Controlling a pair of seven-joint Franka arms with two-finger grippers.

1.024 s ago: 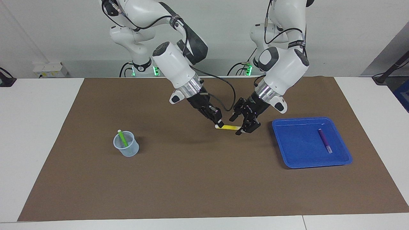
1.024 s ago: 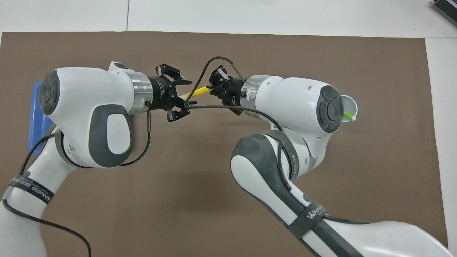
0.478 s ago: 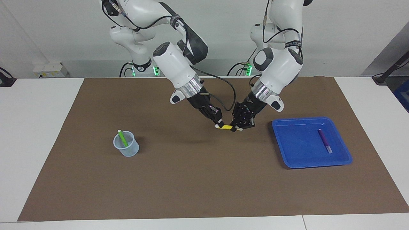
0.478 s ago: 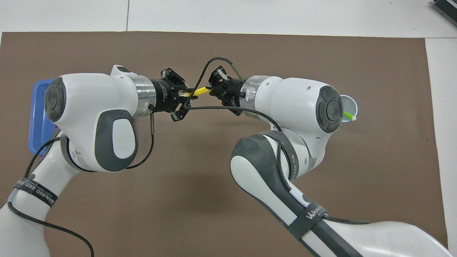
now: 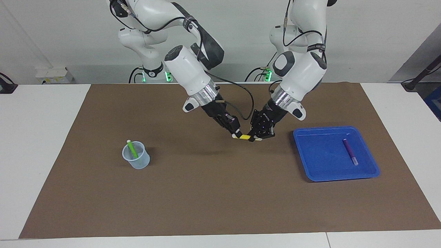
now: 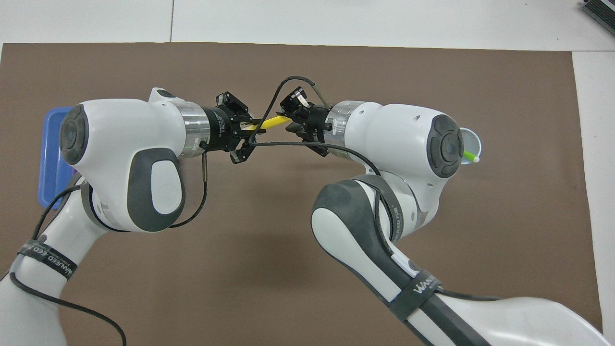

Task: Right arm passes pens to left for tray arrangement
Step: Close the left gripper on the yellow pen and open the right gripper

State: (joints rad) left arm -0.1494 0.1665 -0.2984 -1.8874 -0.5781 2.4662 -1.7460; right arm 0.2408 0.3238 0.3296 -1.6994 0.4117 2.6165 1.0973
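Observation:
The yellow pen (image 5: 245, 137) (image 6: 271, 121) hangs nearly level well above the brown mat, between the two grippers. My left gripper (image 5: 257, 138) (image 6: 250, 127) is shut on the end of it toward the tray. My right gripper (image 5: 237, 133) (image 6: 291, 113) is at the pen's other end, its fingers slightly apart around it. The blue tray (image 5: 310, 132) (image 6: 48, 144) lies toward the left arm's end of the table with the purple pen (image 5: 350, 151) in it. The green pen (image 5: 132, 148) (image 6: 470, 156) stands tilted in a translucent cup (image 5: 137, 163) (image 6: 474, 139) toward the right arm's end.
A brown mat (image 5: 213, 199) covers most of the white table. A black cable (image 5: 246, 100) loops from the right wrist across the gap between the grippers. In the overhead view the left arm hides most of the tray.
My left gripper shut on the yellow pen. After that, my right gripper's fingers spread a little at the pen's other end. The pen has stayed in place.

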